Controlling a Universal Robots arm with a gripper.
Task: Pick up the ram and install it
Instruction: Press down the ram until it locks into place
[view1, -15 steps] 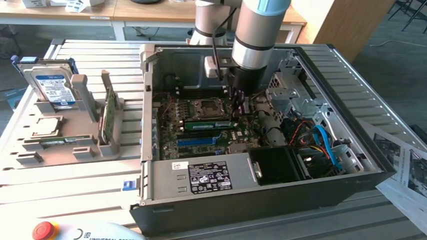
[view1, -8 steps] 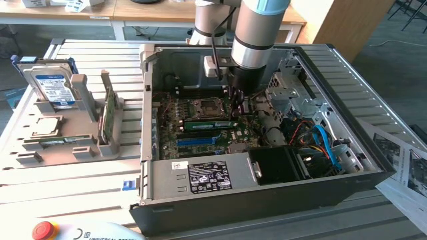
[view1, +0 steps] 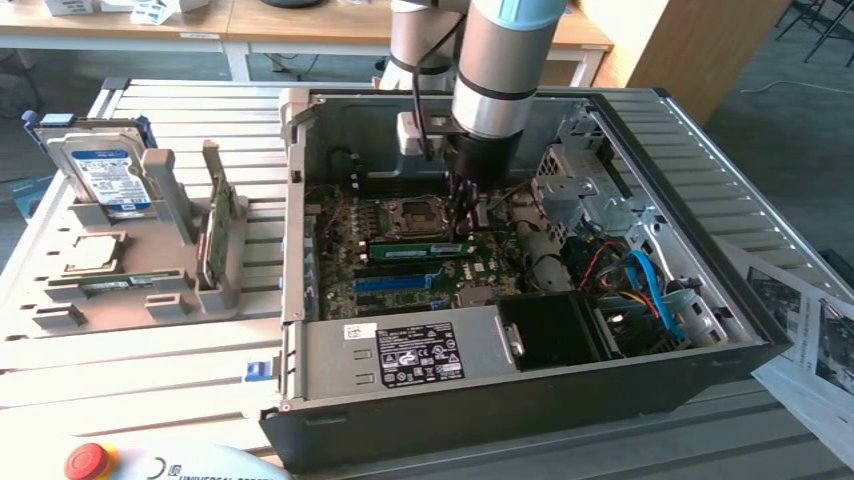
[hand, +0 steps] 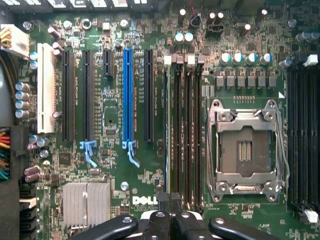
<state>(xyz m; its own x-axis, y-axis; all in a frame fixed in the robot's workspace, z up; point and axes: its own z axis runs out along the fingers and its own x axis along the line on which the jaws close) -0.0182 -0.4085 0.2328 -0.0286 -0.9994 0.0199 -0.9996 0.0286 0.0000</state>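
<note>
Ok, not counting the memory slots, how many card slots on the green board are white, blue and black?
White slot: 1
Blue slot: 1
Black slots: 4, one of them short
Total: 6

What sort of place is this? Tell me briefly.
Probably a robotics lab workbench for computer assembly: an open PC case sits on a slatted metal table, with a hard drive held in a parts fixture alongside.

A lab or workshop — slatted metal bench, opened PC case, wooden desks behind.
</note>
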